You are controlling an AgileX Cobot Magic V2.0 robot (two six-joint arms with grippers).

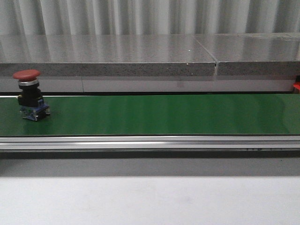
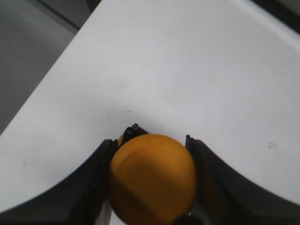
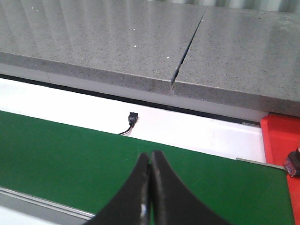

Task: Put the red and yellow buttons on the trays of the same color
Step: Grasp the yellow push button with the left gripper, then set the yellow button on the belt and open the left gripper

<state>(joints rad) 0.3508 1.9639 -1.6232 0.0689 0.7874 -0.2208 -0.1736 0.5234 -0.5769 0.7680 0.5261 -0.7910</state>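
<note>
A red button [image 1: 27, 93] with a black and blue base stands upright at the far left of the green belt [image 1: 164, 115]. In the left wrist view my left gripper [image 2: 151, 140] is shut on a yellow button [image 2: 152, 178], held over a white surface [image 2: 187, 70]. My right gripper [image 3: 150, 157] is shut with nothing in it, above the green belt [image 3: 70, 150]. A red tray [image 3: 281, 140] lies past the belt's end, with a dark part of something [image 3: 293, 161] on it at the frame edge. A sliver of red [image 1: 296, 86] shows at the far right. No yellow tray is in view.
A grey stone slab [image 1: 140, 54] with a seam [image 1: 216, 63] runs behind the belt. A metal rail [image 1: 150, 142] borders the belt's near side, with a white table [image 1: 150, 201] in front. A small black connector [image 3: 132, 118] lies on the white strip behind the belt.
</note>
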